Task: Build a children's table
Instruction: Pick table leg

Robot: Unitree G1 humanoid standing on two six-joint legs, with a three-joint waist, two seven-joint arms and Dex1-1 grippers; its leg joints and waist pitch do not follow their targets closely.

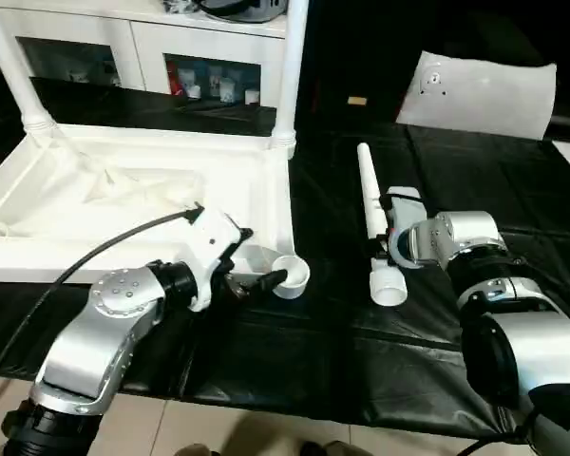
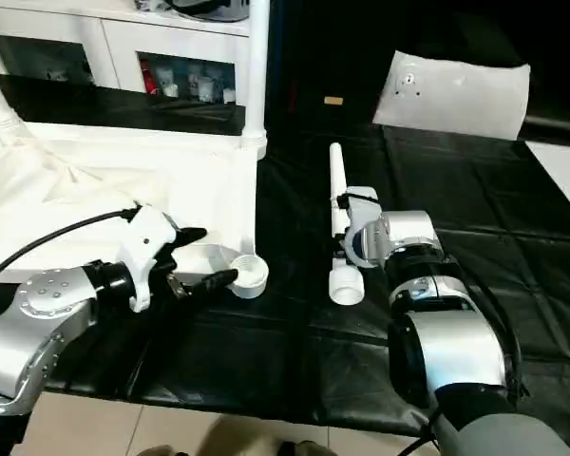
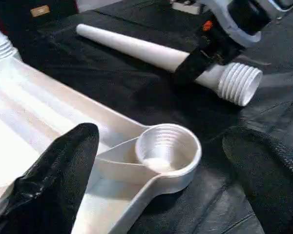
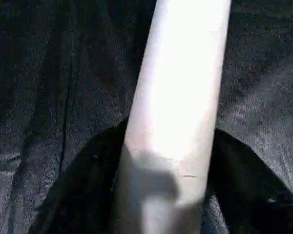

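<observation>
Right wrist view, right hand (image 4: 168, 195) clamped on table leg (image 4: 178, 97), left hand (image 3: 161, 180) apart beside corner socket (image 3: 168, 148).

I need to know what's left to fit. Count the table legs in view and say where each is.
3. Two legs stand upright in the far corner sockets of the upturned table top: one far left, one far right. The third leg lies on the black mat, between the right gripper's fingers. A fourth may be hidden.

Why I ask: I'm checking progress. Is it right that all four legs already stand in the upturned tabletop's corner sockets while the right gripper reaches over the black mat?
Not quite. Two legs stand in the far sockets; the near corner socket is empty, as the left wrist view shows. A loose leg lies on the black mat under the right gripper.
</observation>
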